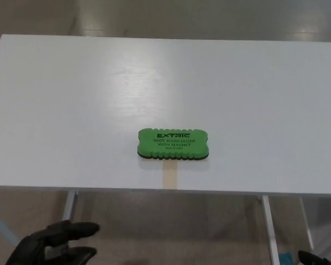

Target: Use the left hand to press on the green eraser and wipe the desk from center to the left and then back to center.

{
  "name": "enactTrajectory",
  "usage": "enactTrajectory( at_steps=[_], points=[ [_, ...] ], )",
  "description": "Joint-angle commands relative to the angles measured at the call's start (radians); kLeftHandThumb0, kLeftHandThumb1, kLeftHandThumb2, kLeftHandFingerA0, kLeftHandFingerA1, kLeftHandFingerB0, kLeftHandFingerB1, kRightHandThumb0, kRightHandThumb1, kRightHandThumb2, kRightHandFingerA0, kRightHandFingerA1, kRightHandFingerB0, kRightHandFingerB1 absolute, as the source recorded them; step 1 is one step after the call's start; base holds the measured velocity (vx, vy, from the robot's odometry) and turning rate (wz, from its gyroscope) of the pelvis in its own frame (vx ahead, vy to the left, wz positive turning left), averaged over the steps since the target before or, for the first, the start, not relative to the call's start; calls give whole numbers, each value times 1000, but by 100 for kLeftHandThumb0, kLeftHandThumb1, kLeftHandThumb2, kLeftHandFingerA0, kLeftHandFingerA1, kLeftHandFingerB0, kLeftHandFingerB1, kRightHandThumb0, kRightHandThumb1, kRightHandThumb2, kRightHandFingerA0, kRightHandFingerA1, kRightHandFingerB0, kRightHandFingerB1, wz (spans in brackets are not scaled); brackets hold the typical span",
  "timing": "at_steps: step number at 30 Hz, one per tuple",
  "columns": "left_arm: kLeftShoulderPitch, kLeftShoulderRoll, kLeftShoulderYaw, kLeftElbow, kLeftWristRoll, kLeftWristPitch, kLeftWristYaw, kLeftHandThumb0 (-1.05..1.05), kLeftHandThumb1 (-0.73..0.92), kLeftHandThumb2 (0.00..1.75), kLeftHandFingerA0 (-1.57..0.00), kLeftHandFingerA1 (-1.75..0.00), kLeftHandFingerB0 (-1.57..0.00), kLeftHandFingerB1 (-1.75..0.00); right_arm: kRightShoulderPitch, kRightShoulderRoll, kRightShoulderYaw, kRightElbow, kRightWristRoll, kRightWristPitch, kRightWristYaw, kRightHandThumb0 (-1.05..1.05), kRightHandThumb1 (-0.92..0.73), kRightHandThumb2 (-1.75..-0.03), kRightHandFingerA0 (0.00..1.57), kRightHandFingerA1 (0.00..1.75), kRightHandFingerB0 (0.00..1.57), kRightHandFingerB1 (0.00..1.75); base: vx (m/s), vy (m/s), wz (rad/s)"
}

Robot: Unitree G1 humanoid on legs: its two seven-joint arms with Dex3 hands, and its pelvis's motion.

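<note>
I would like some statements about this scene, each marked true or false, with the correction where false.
1. The green eraser lies flat on the white desk, near the front edge. True.
2. The left hand is pressing on the eraser. False: it is below the desk's front edge, apart from the eraser.
3. The eraser has black printed text on top. True.
4. A strip of tan tape lies behind the eraser, toward the far edge. False: it lies in front of it, reaching the front edge.
5. The right hand rests on the desk. False: only a small part shows at the bottom right corner.
</note>
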Motion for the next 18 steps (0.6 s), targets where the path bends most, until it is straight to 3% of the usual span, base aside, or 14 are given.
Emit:
enactTrajectory(
  at_steps=[1,10,18],
  points=[
    [134,128,-240,-517,-231,179,-485,-18,77,63,-82,-46,-85,-46,5,9,-8,20,15,-33,-22,-23,-68,-60,63,49,55,44,0,0,0],
    [140,177,-342,-811,-275,263,-448,-18,80,64,-87,-50,-87,-50,2,6,-13,26,22,-38,-2,-22,-68,-60,64,49,57,45,0,0,0],
    [20,196,-354,-965,-311,334,-415,-20,81,64,-86,-50,-88,-51,-14,5,-12,29,20,-18,-3,-23,-67,-59,63,49,57,45,0,0,0]
  ],
)
